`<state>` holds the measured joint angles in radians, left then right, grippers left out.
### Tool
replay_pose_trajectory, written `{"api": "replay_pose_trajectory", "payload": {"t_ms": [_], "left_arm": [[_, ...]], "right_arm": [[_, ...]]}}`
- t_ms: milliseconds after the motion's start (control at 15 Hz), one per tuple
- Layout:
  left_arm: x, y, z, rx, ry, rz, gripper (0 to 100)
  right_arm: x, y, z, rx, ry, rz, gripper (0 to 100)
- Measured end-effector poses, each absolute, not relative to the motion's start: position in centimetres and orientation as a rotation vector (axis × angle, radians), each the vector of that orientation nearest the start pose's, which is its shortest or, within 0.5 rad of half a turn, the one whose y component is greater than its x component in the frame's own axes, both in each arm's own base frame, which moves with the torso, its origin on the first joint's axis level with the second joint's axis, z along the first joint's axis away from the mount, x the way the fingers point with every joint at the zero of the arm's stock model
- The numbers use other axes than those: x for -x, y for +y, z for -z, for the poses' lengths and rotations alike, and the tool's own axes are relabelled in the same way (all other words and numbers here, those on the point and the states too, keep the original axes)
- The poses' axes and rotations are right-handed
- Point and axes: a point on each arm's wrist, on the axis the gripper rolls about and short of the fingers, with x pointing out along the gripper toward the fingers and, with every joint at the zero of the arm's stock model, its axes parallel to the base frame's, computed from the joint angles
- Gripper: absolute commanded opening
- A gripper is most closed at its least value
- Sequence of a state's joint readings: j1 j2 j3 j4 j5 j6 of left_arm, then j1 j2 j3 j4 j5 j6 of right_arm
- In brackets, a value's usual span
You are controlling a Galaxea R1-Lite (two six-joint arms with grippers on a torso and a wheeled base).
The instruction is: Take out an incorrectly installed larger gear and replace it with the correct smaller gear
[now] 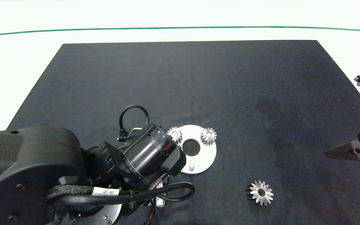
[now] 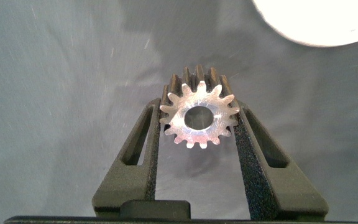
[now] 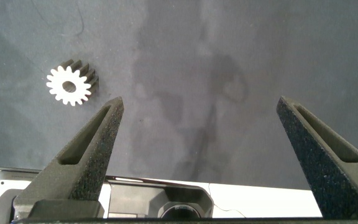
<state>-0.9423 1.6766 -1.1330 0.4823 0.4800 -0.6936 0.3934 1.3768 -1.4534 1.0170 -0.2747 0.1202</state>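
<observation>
Two small gears (image 1: 208, 136) are seated on the white disc (image 1: 205, 156), whose bare peg (image 1: 192, 165) lies just beside the left gripper (image 2: 197, 121), clamped on the smaller gear (image 2: 199, 116), bore toward camera; the larger gear (image 1: 261, 192) is discarded nearby, the right gripper (image 3: 201, 112) wide open, empty, well apart.

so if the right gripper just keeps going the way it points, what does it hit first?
Probably only the black mat. The open right gripper frames bare cloth; the larger gear lies outside its fingers, likely missed. Depth is unclear.
</observation>
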Motion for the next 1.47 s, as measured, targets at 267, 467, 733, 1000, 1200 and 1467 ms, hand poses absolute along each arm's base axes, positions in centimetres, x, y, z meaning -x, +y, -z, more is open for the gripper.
{"api": "replay_pose_trajectory", "payload": {"t_ms": [267,467,733,1000,1200,1467], "left_arm": [[-17.3,-21.9,-21.0,-0.055,0.801,0.189,16],[-17.6,-22.5,-21.3,-0.079,0.794,0.207,16],[-17.6,-22.8,-21.0,-0.15,0.808,0.222,16],[-17.3,-24.1,-21.3,-0.158,0.798,0.259,16],[-17.2,-25.2,-21.7,-0.172,0.799,0.28,16],[-17.6,-26.2,-22.4,-0.204,0.794,0.299,16]], "right_arm": [[-15.6,5.8,-30.2,0.194,0.882,-0.058,100],[-15.5,5.8,-30.3,0.193,0.881,-0.058,100],[-15.2,5.6,-30.4,0.193,0.873,-0.059,100],[-14.7,5.4,-30.6,0.199,0.856,-0.065,100],[-14.1,4.9,-31.0,0.203,0.836,-0.059,100],[-13.7,3.8,-31.3,0.211,0.822,-0.018,100]]}}
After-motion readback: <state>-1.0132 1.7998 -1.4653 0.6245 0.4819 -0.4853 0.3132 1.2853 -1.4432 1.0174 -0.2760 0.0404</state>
